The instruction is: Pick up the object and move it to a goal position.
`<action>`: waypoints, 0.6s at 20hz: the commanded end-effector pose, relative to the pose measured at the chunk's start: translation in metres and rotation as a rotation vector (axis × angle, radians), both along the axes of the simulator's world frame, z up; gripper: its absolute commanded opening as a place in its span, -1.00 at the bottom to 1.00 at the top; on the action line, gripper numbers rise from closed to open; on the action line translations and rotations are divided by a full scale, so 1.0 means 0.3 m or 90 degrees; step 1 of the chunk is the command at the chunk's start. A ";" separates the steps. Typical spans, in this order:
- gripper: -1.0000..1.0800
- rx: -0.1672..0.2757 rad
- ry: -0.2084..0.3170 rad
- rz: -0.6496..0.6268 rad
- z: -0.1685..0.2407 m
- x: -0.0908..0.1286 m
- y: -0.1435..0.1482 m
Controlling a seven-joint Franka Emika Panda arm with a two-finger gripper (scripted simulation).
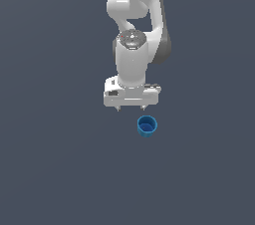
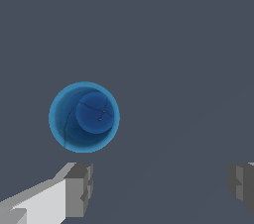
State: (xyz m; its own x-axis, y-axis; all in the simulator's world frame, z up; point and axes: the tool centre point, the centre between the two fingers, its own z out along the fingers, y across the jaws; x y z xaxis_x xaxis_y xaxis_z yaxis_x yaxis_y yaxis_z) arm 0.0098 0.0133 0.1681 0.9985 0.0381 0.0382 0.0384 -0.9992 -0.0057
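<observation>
Cup first: the small bright-blue round cup [image 1: 147, 126] with the darker hollow inside stands upright on the flat slate-grey surface [image 1: 55, 169], mouth up, just beside and below the white two-fingered tool [image 1: 131, 108] in the exterior view, toward that view's right. I see the tool's fingers spread wide apart, holding nothing, and from the wrist view the cup [image 2: 84, 117] sits outside the gap between them, nearer one grey fingertip [image 2: 79, 188] than the other.

My worry is that offset. If I lower the white arm [image 1: 133, 45] from where it hangs, I judge one finger could land on the cup's rim or graze its wall rather than straddle it, and a light hollow cup like this would probably tip or skid away. A closing squeeze that catches only one side might also pop it out. The tool needs centring over the cup before descent. I cannot tell from these views how high the fingertips are above the rim.

No goal marker shows in either view, so I cannot say where the cup must end up.

I find no brand, label or readable writing on the cup, arm or surface.
</observation>
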 end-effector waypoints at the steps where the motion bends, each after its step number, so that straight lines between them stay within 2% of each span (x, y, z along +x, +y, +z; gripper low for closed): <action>1: 0.23 0.000 0.000 0.000 0.000 0.000 0.000; 12: 0.23 -0.003 -0.004 0.007 0.001 0.011 -0.014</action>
State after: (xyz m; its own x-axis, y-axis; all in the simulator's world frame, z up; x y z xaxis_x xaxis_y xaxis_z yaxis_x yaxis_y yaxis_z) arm 0.0132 0.0090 0.1683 0.9979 0.0488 0.0437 0.0489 -0.9988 -0.0015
